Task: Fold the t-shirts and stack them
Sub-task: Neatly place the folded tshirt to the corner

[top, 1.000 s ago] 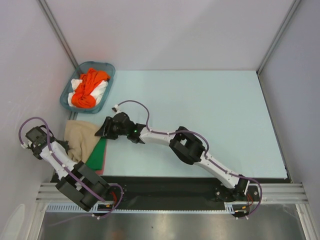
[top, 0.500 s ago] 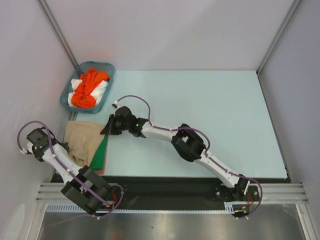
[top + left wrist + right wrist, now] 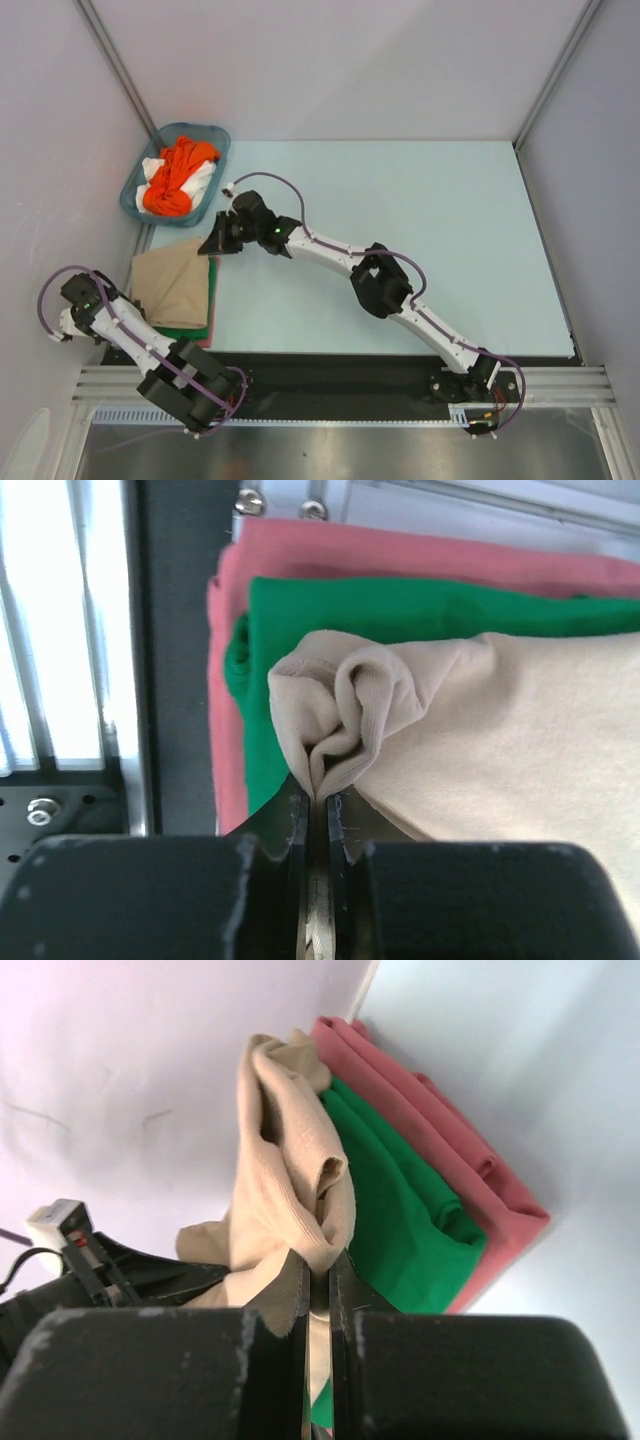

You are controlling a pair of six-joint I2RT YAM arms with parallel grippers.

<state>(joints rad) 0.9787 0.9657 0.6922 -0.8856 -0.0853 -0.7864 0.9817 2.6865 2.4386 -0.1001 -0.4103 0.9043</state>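
left side of the overhead frame, near edge of the table: a stack of three shirts. reddish t-shirt at the bottom, green t-shirt on it, tan t-shirt on top and covering most of both.

left gripper: jaws clamped tight on a bunched corner of the tan t-shirt at the stack's lower-left side. the cloth puckers into a small rolled fold just past the fingertips.

right gripper: arm stretched across to the stack's upper-right corner, jaws pinched on the tan t-shirt's edge there. from the wrist, the tan cloth rises in a ridge off the green layer, so that corner looks lifted rather than laid down, though the overhead view is too small to confirm.

green and reddish edges show as thin strips along the right and bottom of the tan.

upper left of the frame: teal basket with an orange t-shirt tangled over a white t-shirt, close to the right gripper, well apart from the left.
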